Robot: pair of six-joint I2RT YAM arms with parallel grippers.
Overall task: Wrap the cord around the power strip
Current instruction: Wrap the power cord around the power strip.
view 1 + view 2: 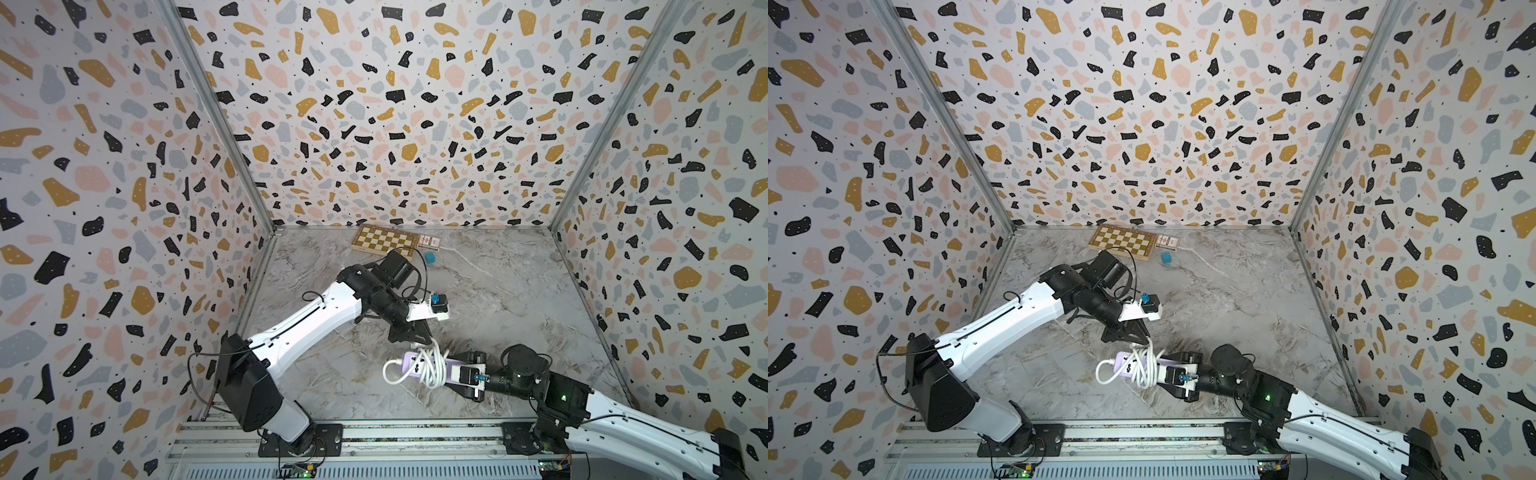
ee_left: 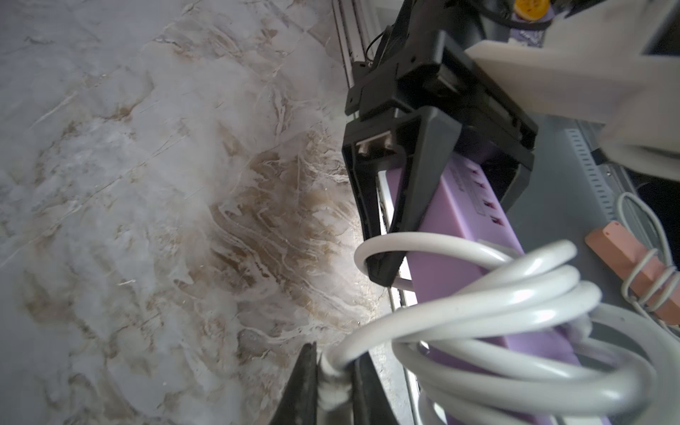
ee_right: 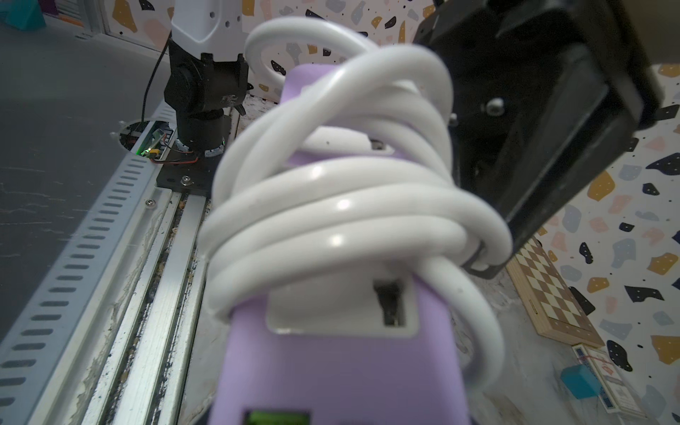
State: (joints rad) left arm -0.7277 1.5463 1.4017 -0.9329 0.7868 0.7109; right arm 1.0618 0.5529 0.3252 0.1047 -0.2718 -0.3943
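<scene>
Left wrist view gives me the left gripper (image 2: 333, 371) with its black jaws pinching the thick white flexible cord (image 2: 478, 305). Several turns of it loop around the small lilac rectangular plastic power strip (image 2: 460, 220). I see the right gripper (image 2: 441, 235) clamped on the strip's long sides at one end. In both top views the power strip (image 1: 409, 358) is near the front edge of the grey marble tabletop (image 1: 498, 291), about midway along it. One slack loop of cord sticks out toward the left edge.
</scene>
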